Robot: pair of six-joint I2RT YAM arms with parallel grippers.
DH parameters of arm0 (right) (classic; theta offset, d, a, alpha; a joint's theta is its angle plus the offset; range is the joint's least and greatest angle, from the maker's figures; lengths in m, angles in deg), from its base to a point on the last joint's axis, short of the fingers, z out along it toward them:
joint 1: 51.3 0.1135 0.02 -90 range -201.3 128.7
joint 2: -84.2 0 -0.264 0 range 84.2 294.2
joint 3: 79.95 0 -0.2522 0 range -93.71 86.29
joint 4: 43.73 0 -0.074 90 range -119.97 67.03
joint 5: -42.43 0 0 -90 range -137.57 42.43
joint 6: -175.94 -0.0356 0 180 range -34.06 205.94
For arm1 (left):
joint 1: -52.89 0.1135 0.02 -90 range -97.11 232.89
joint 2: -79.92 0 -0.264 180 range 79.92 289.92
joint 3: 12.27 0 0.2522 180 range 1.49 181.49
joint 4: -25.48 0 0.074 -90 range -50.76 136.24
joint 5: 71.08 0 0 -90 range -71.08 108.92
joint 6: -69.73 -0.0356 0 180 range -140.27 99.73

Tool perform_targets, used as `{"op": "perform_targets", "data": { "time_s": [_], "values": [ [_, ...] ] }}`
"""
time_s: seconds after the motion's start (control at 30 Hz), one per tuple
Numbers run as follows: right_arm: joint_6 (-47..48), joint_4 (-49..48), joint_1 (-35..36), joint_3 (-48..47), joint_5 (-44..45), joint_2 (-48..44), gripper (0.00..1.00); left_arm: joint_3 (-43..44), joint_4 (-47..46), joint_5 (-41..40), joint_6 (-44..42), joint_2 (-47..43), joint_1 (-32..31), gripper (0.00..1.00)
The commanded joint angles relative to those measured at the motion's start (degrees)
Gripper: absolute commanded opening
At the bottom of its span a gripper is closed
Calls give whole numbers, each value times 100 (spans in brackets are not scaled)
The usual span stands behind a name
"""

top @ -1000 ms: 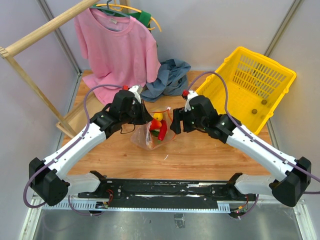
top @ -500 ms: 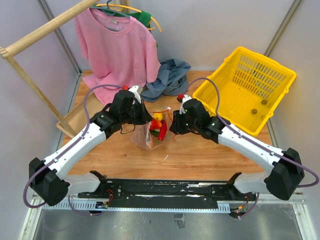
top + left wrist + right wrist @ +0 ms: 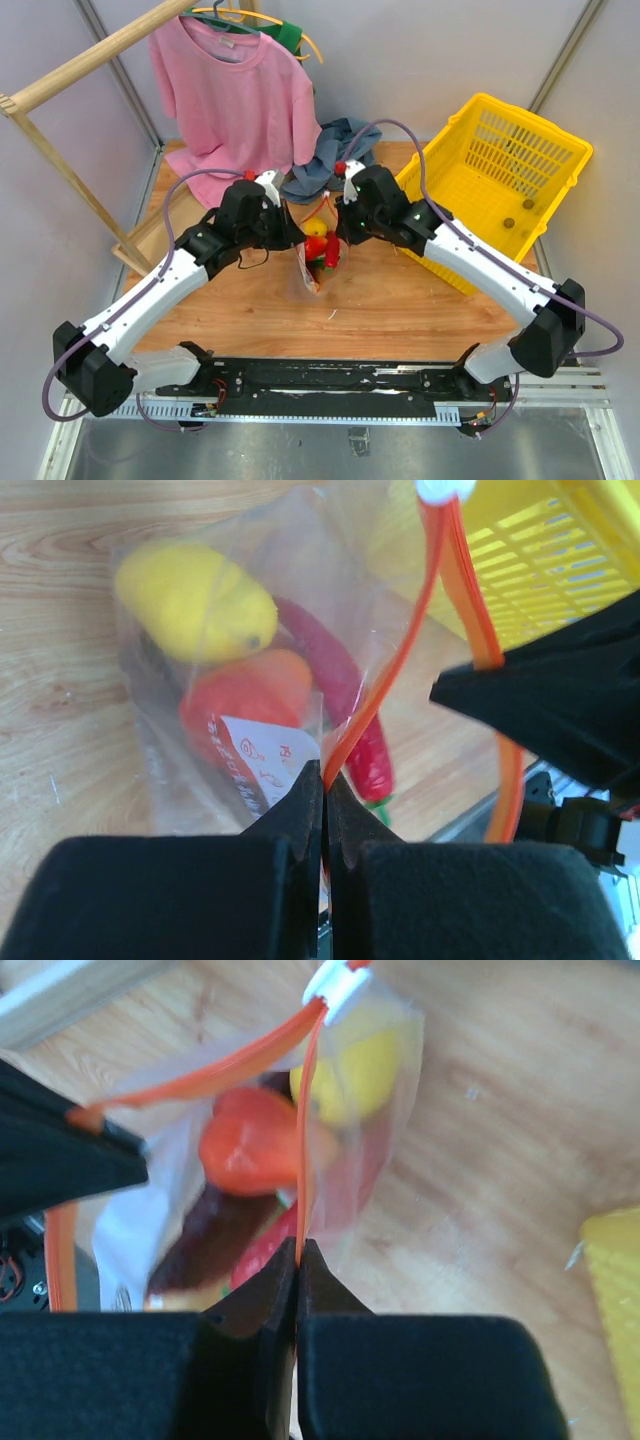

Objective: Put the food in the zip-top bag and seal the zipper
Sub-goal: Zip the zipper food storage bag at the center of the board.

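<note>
The left gripper (image 3: 323,777) and the right gripper (image 3: 298,1252) each pinch the orange zipper (image 3: 398,655), with the bag (image 3: 308,275) of toy food (image 3: 195,602) between them over the middle of the desk (image 3: 400,310).

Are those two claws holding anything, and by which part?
Yes. Both hold the zip-top bag by its zipper: left gripper pinches one orange strip, right gripper the other.

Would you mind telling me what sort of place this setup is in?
Most likely a lab test cell rather than a home: plain grey wall panels enclose a wooden table, a robot mounting rail is bolted at its edge, and a pink shirt and yellow basket look like props.
</note>
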Motion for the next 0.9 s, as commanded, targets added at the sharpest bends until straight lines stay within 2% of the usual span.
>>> {"op": "perform_targets", "data": {
  "time_s": [0.0,0.1,0.23,0.4,0.5,0.57,0.77,0.87],
  "values": [
    [1211,854,26,-1158,265,266,1,177,-218,462,-91,-326,-218,0],
    [1745,1165,24,-1717,398,506,1,169,-383,401,-14,-368,-628,0],
    [2520,1268,26,-1939,417,637,1,-145,-1093,633,288,-360,-865,2],
    [3150,1023,29,-1361,764,540,1,-645,-1977,855,524,-296,-955,17],
    [3263,808,24,-1000,699,446,1,-952,-2436,999,613,-296,-955,28],
    [3351,670,24,-773,609,350,1,-904,-2320,974,459,-314,-955,37],
    [3549,359,21,-487,607,1,1,-824,-1728,165,-150,-935,-913,77],
    [3608,350,24,-480,599,-111,1,-740,-1478,107,-556,-1209,-649,84]
  ]
}}
